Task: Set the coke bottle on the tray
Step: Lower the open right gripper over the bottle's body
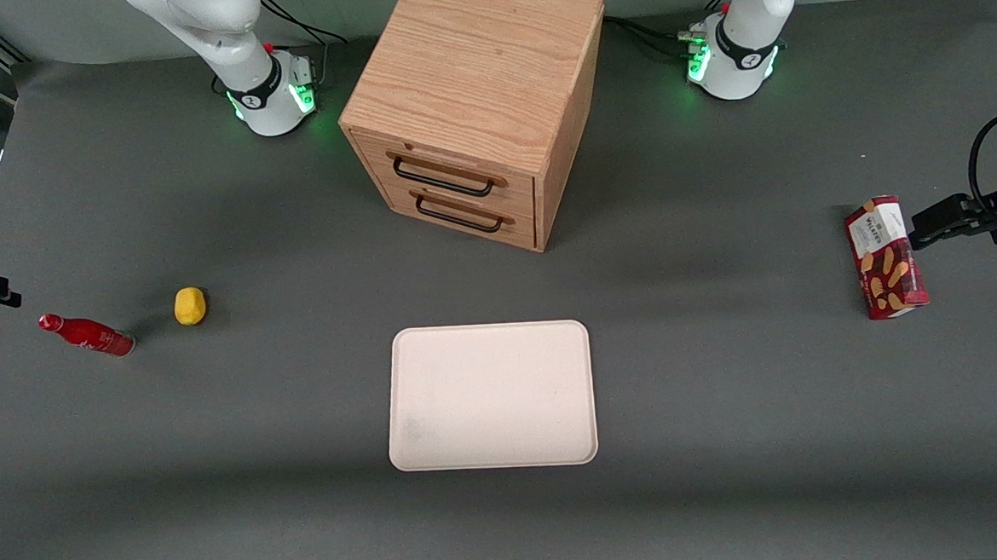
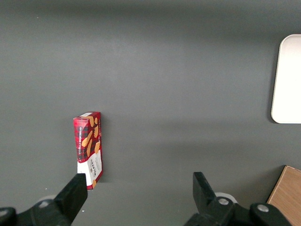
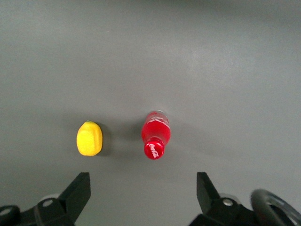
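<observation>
The tray (image 1: 491, 396), cream-white with rounded corners, lies nearest the front camera, low in the middle of that frame, flat on the grey surface (image 1: 727, 404) with nothing on it. Above it in the frame stands a wooden cabinet (image 1: 476, 102) with two drawers, each with a dark handle. At the left edge of the front frame, toward the working arm's end of the surface, the coke bottle (image 1: 86, 334) stands upright, well apart from the tray. A small yellow lemon-like object (image 1: 190, 305) sits near it, a little farther from the front camera. The right arm's gripper (image 3: 143, 195) hangs above the bottle (image 3: 155, 134) and the yellow object (image 3: 89, 138), its jaws spread wide and holding nothing. At the right of the front frame, toward the parked arm's end, a red snack box (image 1: 886, 257) stands on the surface.
</observation>
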